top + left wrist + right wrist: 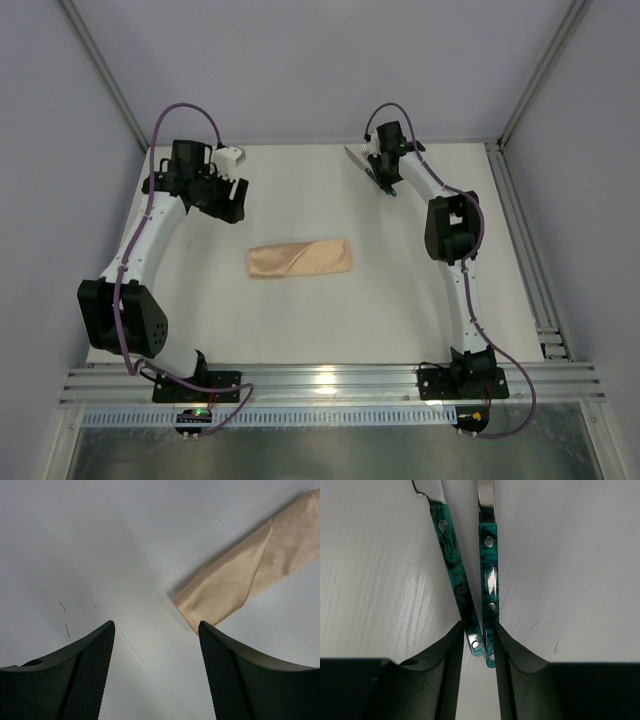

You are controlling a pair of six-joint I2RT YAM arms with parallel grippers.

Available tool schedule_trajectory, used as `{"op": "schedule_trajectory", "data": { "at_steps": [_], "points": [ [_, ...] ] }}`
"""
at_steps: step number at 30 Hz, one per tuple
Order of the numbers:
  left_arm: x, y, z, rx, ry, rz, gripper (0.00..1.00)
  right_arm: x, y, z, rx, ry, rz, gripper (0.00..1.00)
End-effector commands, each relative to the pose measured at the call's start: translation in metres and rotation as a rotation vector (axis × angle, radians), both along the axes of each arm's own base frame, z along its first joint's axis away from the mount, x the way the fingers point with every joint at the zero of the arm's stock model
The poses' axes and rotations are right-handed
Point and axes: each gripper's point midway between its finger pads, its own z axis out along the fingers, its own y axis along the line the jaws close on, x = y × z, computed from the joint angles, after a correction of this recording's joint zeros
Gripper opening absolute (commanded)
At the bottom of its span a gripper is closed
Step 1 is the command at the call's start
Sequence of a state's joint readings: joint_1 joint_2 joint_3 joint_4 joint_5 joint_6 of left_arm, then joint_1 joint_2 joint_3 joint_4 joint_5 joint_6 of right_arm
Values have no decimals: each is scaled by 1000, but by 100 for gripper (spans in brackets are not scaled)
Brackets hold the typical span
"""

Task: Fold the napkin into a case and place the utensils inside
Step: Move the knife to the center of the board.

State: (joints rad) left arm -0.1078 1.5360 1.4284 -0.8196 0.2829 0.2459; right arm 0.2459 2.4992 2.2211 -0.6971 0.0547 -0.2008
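The case (300, 258) lies flat in the middle of the bench (400, 300), with a diagonal flap edge across it. In the left wrist view its far end is cut off by the frame. The left gripper (156, 630) hangs toward the bench's far left corner, apart from the case, its jaws spread wide with nothing between them. Near the far right corner, the right gripper (479, 637) pinches the handle ends of two green-handled utensils (487, 555). Their silvery ends run out of frame, but one of them is a knife; I cannot tell whether they rest on the bench.
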Motion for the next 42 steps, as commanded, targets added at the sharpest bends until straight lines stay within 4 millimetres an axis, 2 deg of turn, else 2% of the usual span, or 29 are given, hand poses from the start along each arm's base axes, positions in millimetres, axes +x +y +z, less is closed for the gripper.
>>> {"op": "schedule_trajectory", "data": {
  "at_steps": [1,2,6,9,12,15,17,19,20,21,22,23,24,26,27,28,29,30,31,33,35,38,40,42],
  "points": [
    [3,0,6,-15,-11,-6,70,-29,-11,-17,-103,101,-1,33],
    [2,-1,6,-16,-7,-8,70,-31,-11,-17,-103,107,0,28],
    [0,0,6,-11,-11,-8,70,-42,-1,-16,-113,97,33,18],
    [-1,0,8,-11,-16,-9,70,-55,3,-15,-132,97,43,16],
    [-1,0,9,-13,-19,-12,70,-72,0,-26,-138,146,39,17],
    [-2,0,9,-14,-18,-13,70,-83,-1,-24,-132,165,26,15],
    [-3,-1,10,-17,-19,-16,70,-102,0,-19,-131,198,24,11],
    [-4,-1,11,-19,-20,-17,70,-128,-1,-21,-127,261,4,7],
    [-4,-2,12,-18,-22,-20,70,-139,0,-10,-98,270,-32,6],
    [-4,-1,11,-17,-23,-19,70,-149,1,-9,-83,283,-42,5],
    [-4,-1,11,-17,-23,-19,70,-176,-1,-23,-76,349,-42,4],
    [-4,-2,12,-21,-24,-22,70,-189,3,-15,-61,348,-49,4],
    [-4,-2,12,-21,-24,-22,70,-219,-3,-29,-81,421,-55,4],
    [-5,-2,12,-23,-22,-24,70,-248,-2,-24,-89,444,-74,4],
    [-6,-2,11,-23,-18,-24,70,-279,-8,-35,-105,513,-76,4],
    [-7,-2,11,-24,-16,-27,70,-297,-2,-35,-106,535,-57,6],
    [-7,-2,11,-24,-15,-27,70,-320,-6,-33,-102,558,-66,8],
    [-8,-3,11,-27,-12,-31,70,-331,-4,-30,-93,571,-63,13],
    [-9,-3,11,-25,-13,-33,70,-340,-4,-25,-97,574,-62,24],
    [-11,-4,12,-30,-11,-37,70,-342,0,-5,-78,513,-62,38],
    [-12,-4,12,-32,-6,-39,70,-323,6,11,-47,421,-68,48],
    [-15,-5,12,-35,2,-41,70,-294,23,24,-3,337,-28,52],
    [-17,-4,12,-31,0,-42,70,-280,28,10,-13,333,-8,52],
    [-18,-3,13,-25,-4,-46,70,-277,34,1,-13,361,10,52]
  ]
}}
